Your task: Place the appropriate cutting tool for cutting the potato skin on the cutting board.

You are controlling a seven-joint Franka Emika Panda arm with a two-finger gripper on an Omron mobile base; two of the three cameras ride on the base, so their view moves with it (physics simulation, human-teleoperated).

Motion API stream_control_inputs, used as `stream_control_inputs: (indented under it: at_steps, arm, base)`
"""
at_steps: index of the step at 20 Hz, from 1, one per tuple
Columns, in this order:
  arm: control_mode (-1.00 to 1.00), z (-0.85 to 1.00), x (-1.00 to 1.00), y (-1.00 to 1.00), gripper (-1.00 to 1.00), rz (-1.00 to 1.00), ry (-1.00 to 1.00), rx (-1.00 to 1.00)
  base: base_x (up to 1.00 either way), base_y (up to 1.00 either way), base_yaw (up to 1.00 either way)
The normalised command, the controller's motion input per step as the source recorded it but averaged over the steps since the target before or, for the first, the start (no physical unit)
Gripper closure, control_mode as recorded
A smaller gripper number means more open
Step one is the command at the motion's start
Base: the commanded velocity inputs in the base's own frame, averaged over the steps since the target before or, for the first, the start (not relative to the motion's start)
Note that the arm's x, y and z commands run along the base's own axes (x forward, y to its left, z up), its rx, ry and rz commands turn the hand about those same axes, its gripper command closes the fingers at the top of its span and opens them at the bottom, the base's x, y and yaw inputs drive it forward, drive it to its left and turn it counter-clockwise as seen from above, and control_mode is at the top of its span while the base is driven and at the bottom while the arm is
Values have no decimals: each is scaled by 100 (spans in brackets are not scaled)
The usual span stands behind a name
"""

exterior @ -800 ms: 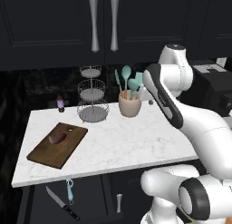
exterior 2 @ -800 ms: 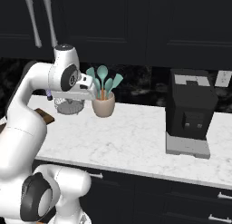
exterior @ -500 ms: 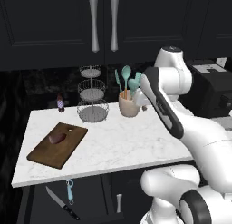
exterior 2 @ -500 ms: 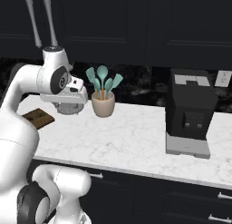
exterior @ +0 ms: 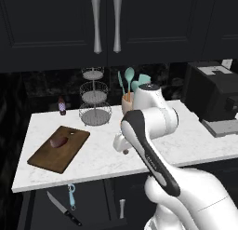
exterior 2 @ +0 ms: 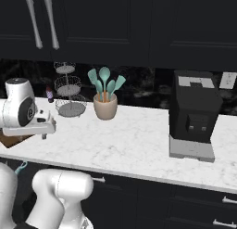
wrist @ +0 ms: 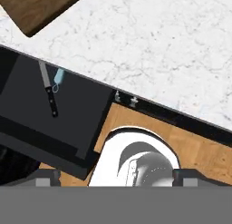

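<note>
The peeler [exterior: 72, 194] is seen lying below and left of the gripper [exterior: 122, 145], beside the knife [exterior: 60, 208], both pointing roughly alike; whether the jaws are spread cannot be told.

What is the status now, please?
Gripper over the counter, holding nothing seen; jaws unclear. Peeler in the open drawer beside the knife. Potato on the board.

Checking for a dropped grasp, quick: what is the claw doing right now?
Claw: holding nothing as far as shows; open or shut cannot be told. The peeler lies in the open drawer.
</note>
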Motion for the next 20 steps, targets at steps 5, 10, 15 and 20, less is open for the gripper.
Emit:
stream_control_inputs:
  at_steps: [5, 10, 15, 20]
  arm:
    - [-100, -66, -22, 100, -100, 7, 20, 0]
    - [-100, -64, -1, 100, -100, 4, 20, -1]
    - [-100, -66, 0, 61, -100, 6, 13, -8]
    - [-100, -82, 0, 38, -100, -3, 1, -15]
  base:
    - [0, 0, 0]
    - [0, 0, 0]
    - [0, 0, 0]
    - [0, 0, 0]
